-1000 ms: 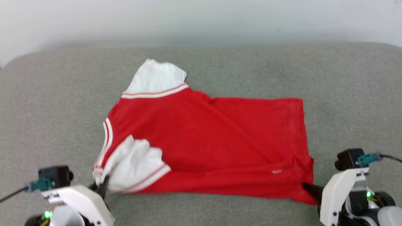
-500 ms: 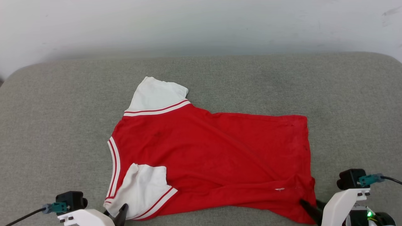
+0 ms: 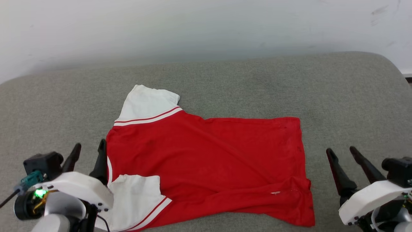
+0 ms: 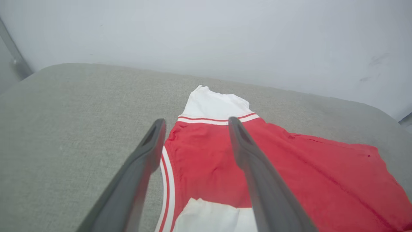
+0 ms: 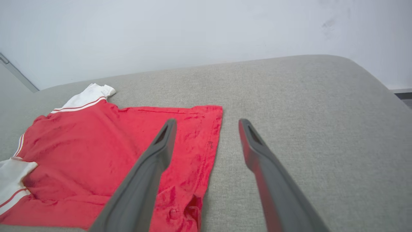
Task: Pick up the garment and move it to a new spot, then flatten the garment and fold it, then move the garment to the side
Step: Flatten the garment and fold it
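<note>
While the red jersey T-shirt (image 3: pixel 206 161) lies spread sideways on the grey fabric cushion (image 3: pixel 257 83), both hands stand wide open and hold nothing. The shirt's striped collar (image 3: pixel 109 167) faces the robot's left and its hem faces the right. One white sleeve (image 3: pixel 145 101) lies flat, pointing toward the pale wall (image 3: pixel 193 25). The other white sleeve (image 3: pixel 135 196) is folded onto the red cloth at the near left corner. The near hem corner is rumpled.

The left hand (image 3: pixel 90 143) sits just beside the collar edge. In the left wrist view, the left hand (image 4: pixel 196 120) has one finger over bare cushion and one over the shirt (image 4: pixel 289 167). The right hand (image 3: pixel 340 149) is near the hem, apart from it. In the right wrist view, the right hand (image 5: pixel 208 120) has one finger before the shirt's (image 5: pixel 96 151) hem and the other over bare cushion.
</note>
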